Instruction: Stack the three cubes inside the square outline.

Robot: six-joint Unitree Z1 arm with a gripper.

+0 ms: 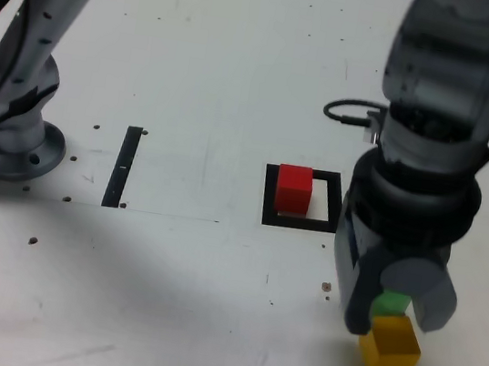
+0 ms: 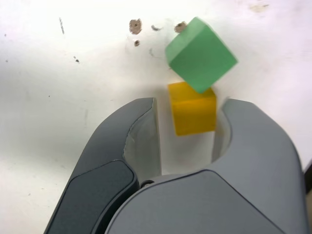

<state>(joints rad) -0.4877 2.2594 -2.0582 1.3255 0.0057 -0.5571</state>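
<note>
Cubes are the subject of inspection: three small matte blocks on a white table (image 1: pixel 216 68), examined from largest item down. A grey robot arm hangs over the near corner at the exterior view's right, its grey two-fingered claw (image 2: pixel 187 127) pointing down at the table. The jaws stand parted, with a gap on each side of the yellow cube (image 2: pixel 194 108) between them; nothing is gripped. The thick black square outline (image 1: pixel 272 196) with its white middle lies flat near the table centre. It contains one item only, the red cube (image 1: pixel 293 188), seated toward the frame's edge at the exterior view's left and overlapping the black border. The green cube (image 2: pixel 201 53) sits tilted just beyond the yellow one, apparently touching it; whether it leans on or rests beside it cannot be determined.

Assessment: the step in hand appears to be picking up the yellow cube. To do it well, the claw should centre on the yellow faces, descend squarely, and close without catching the green block, which looks liable to topple or be dragged along.
</note>
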